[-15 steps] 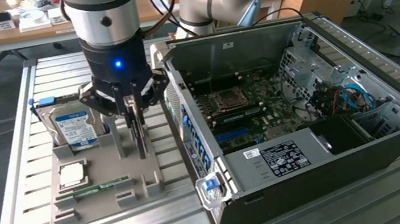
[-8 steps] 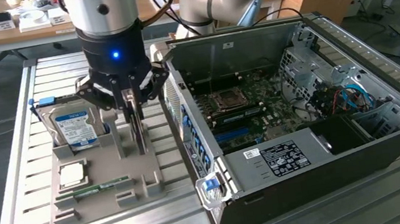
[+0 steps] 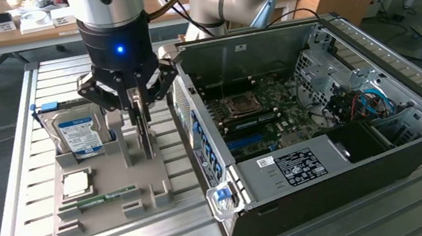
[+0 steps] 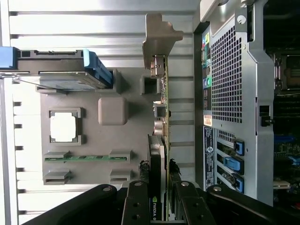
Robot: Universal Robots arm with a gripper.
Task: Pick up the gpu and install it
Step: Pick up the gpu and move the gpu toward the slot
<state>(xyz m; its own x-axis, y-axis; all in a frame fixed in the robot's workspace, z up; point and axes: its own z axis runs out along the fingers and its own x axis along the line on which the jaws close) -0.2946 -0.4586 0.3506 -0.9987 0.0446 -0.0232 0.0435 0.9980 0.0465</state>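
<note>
Dark gpu (image 4: pixel 159 117) upright | end effector (image 4: pixel 158 166) narrowly parted, clamping it

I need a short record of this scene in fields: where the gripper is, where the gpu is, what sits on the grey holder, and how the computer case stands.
gripper: directly over the gpu, down at its upper edge
gpu: held upright above the grey holder, next to the case, not installed
on holder: hard drive upright in a slot; CPU chip lying flat; RAM stick standing on edge
computer case: on its side, open, motherboard exposed
</note>
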